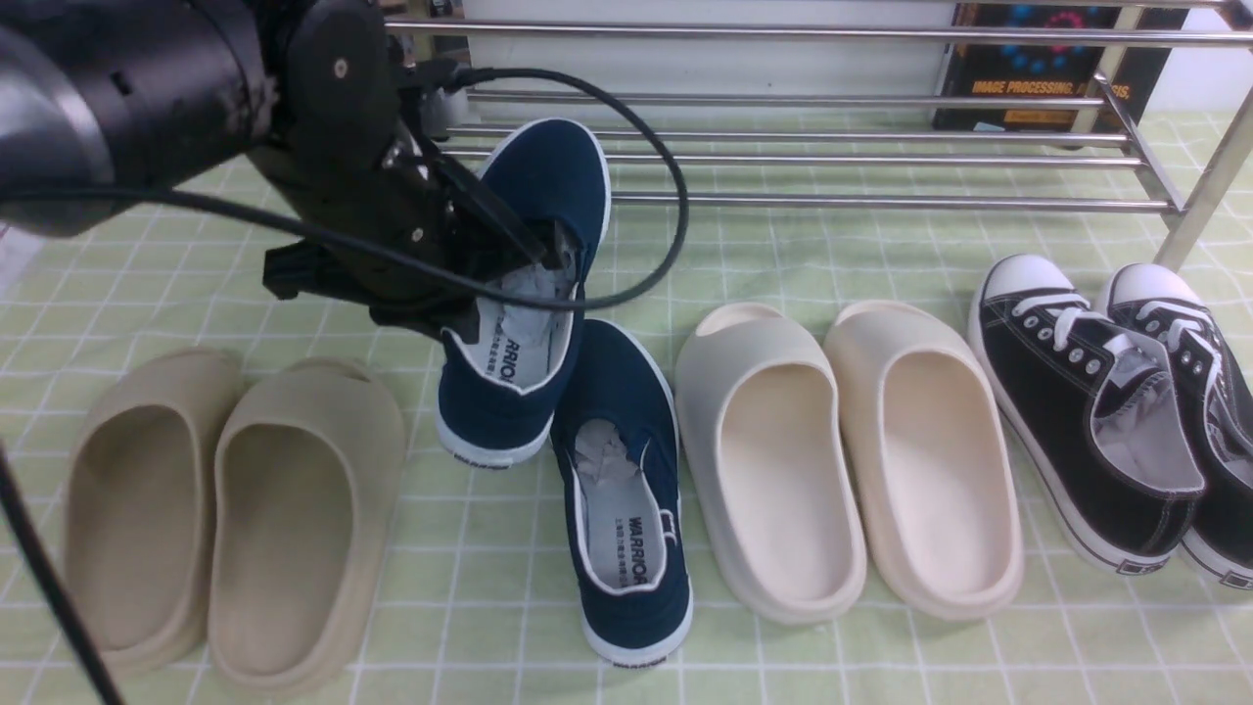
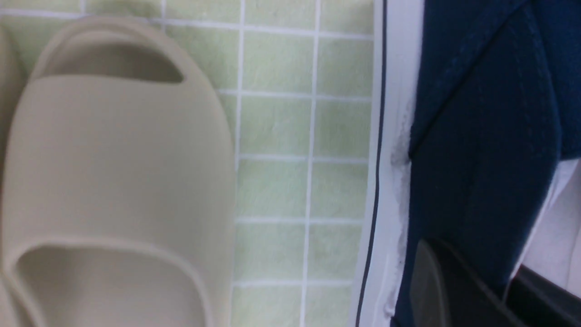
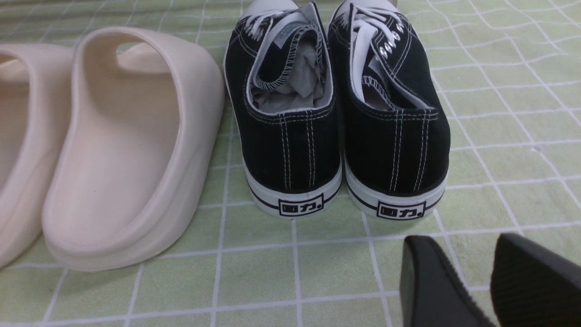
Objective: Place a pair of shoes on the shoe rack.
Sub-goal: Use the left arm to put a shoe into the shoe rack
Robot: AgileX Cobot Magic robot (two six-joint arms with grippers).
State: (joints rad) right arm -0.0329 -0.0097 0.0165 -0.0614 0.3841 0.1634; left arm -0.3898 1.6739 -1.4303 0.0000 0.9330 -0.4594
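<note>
Near the middle of the near edge of the green checked cloth, one navy shoe lies flat between beige slides and cream slides, and toward the near right corner the right gripper hangs with fingers apart, empty, just behind the heels of the black sneakers. A little farther the left gripper is clamped on the side wall of the other navy shoe, whose toe points to the far edge. There stands the shoe rack; I cannot tell if the toe touches its lowest bars.
</note>
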